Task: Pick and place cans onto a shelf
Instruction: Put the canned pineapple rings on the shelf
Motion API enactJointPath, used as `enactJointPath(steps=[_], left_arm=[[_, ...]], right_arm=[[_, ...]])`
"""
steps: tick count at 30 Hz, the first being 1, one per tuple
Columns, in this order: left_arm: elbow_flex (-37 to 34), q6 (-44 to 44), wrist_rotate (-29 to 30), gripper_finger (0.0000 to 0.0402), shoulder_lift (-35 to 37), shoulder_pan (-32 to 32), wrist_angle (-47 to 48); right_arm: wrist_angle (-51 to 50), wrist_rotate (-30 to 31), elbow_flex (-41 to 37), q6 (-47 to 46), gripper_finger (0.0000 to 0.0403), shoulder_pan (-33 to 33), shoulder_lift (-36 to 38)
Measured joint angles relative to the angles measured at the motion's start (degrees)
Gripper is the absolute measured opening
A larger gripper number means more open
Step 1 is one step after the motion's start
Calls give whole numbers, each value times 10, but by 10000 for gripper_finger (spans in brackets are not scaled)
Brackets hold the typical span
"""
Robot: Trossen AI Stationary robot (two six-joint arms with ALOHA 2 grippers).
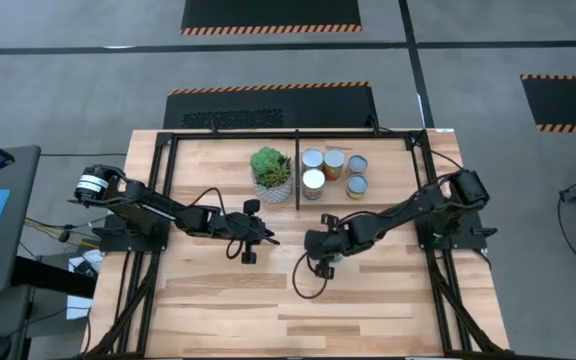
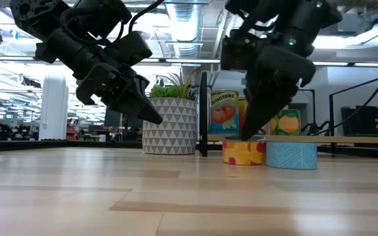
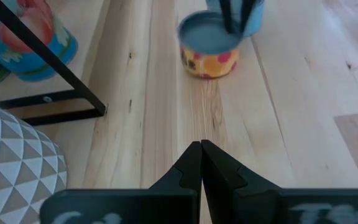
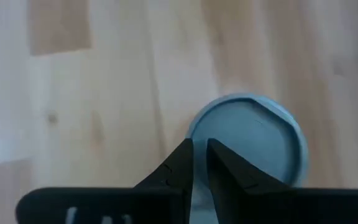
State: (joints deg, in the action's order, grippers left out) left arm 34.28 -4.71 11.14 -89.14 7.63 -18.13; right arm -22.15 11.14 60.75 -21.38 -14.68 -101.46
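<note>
Right wrist view: right hand [image 4: 199, 163], fingers nearly clenched and empty, hovers over blue-topped can [image 4: 247, 138] near the shelf [image 1: 298, 135]; too narrow, it risks toppling it.

A: Is any text readable?

B: Only one word; at the centre of the low view a tall can [image 2: 225, 116] behind the black bar shows a red tomato picture with lettering above it that seems to read "tomatoes"; the letters are small, so the reading is unsure.

A: Anything elsewhere?

B: No; the other labels in every view show only patterns and colours, nothing legible.
</note>
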Motion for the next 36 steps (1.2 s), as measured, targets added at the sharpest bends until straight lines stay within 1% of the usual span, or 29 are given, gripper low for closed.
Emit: enactJointPath(steps=[4,8,13,22,28,32,36], left_arm=[[0,0,0,0,0,0,3],[0,0,0,0,0,0,6],[0,0,0,0,0,0,7],[0,0,0,0,0,0,7],[0,0,0,0,0,0,7],[0,3,0,0,0,0,7],[0,9,0,0,0,0,7]], right_arm=[[15,-37,0,17,72,6,-12],[14,-37,0,17,72,7,-9],[16,-37,1,18,72,10,13],[18,-37,1,25,72,10,9],[19,-37,0,83,74,9,9],[31,-38,0,115,87,9,9],[31,-38,0,129,117,9,9]])
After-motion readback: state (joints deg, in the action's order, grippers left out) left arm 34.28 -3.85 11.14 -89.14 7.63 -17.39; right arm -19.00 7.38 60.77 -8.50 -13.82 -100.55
